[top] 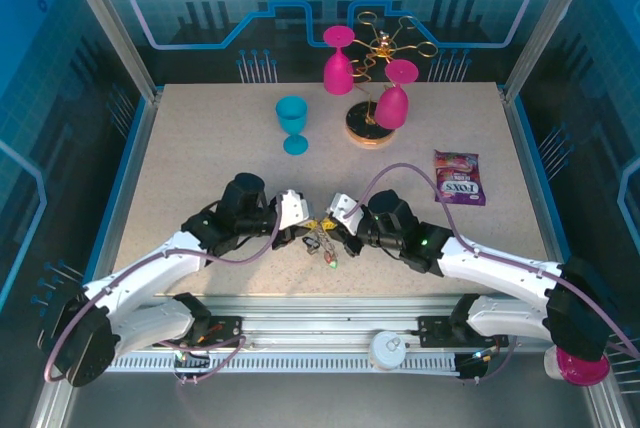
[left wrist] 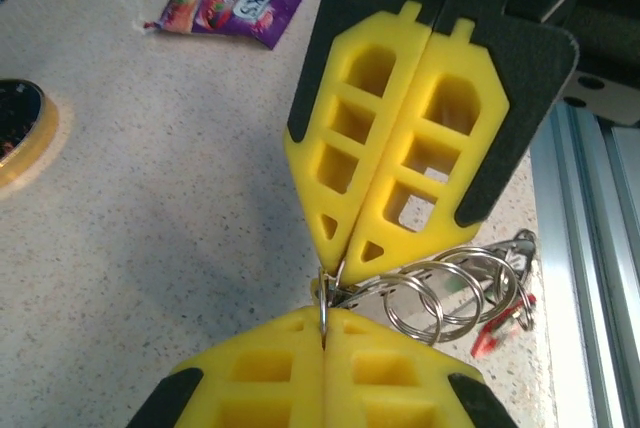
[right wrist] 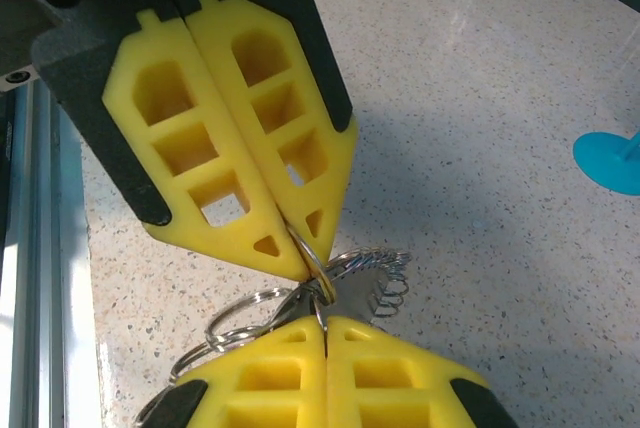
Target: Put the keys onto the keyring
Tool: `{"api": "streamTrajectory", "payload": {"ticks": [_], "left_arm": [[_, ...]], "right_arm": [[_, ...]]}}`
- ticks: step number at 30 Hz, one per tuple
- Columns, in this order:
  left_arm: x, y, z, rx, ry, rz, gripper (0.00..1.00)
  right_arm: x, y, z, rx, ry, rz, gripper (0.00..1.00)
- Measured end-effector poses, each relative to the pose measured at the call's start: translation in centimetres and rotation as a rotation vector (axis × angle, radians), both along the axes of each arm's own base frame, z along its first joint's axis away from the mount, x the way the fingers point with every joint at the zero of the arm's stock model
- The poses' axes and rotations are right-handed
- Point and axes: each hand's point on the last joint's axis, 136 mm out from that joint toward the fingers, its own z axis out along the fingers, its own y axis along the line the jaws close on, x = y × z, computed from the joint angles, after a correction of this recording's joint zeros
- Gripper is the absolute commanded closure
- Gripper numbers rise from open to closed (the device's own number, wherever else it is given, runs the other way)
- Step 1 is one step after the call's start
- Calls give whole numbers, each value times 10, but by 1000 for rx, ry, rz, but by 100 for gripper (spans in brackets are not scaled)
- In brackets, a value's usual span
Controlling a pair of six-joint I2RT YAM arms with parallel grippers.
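My left hand and right hand both pinch the keyring tightly, tip to tip; I'd hold one steady and thread the keys slowly.

Silvery wire-loop keyring near the table's front edge, small red- and green-headed keys alongside.

goblet upper middle of the table | glass rack just right of it, further back | candy packet right side | keyring plus keys lower centre, between left claw and right claw
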Motion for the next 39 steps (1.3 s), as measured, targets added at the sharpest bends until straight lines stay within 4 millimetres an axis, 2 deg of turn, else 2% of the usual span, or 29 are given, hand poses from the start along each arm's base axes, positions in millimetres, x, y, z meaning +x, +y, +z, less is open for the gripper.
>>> {"api": "streamTrajectory", "payload": {"ticks": [11, 21, 39], "left_arm": [[-8, 5, -1, -60, 12, 35, 100], [4, 8, 5, -95, 28, 124, 100], [5, 9, 2, -123, 89, 165, 100]], "right_arm": [[9, -6, 10, 42, 5, -42, 100], [-2, -5, 25, 102, -36, 13, 100], [-1, 8, 21, 105, -51, 43, 100]]}}
